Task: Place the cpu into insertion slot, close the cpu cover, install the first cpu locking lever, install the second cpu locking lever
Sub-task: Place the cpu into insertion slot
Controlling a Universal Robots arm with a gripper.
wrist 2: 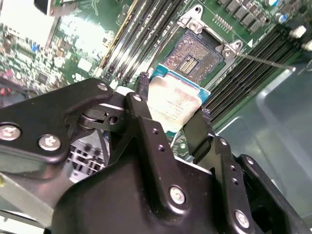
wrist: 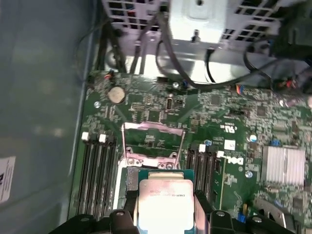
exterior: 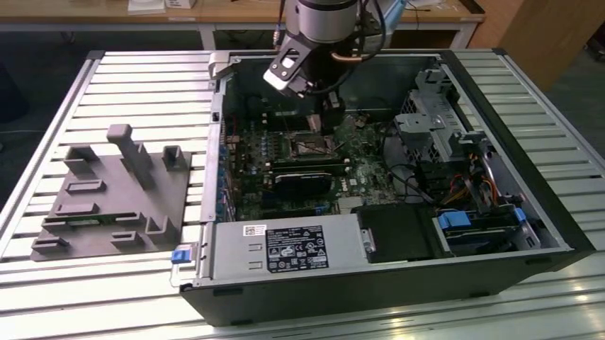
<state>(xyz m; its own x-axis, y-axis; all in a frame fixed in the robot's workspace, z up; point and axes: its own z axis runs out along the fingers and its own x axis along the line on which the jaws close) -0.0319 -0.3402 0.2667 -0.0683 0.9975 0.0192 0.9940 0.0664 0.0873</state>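
Note:
My gripper (wrist 2: 173,100) is shut on the cpu (wrist 2: 176,103), a flat square chip with a silver-grey top, held by two opposite edges. It hangs just above the green board, beside the insertion slot (wrist 2: 192,51), whose dark pin field lies bare. In the first wrist view the cpu (wrist: 165,202) sits between the black fingers (wrist: 201,199), and the cpu cover (wrist: 153,126) stands swung open beyond it. A thin silver locking lever (wrist 2: 265,61) sticks out from the socket's corner. In the exterior view the gripper (exterior: 331,119) hovers inside the case over the slot (exterior: 312,146).
Long black memory slots (wrist: 97,170) flank the socket on both sides. A silver heatsink (wrist: 285,165) and a metal drive cage (wrist: 195,22) with cables lie close by. The case wall (wrist: 44,97) rises on one side. A grey fixture (exterior: 113,191) rests on the table at the exterior view's left.

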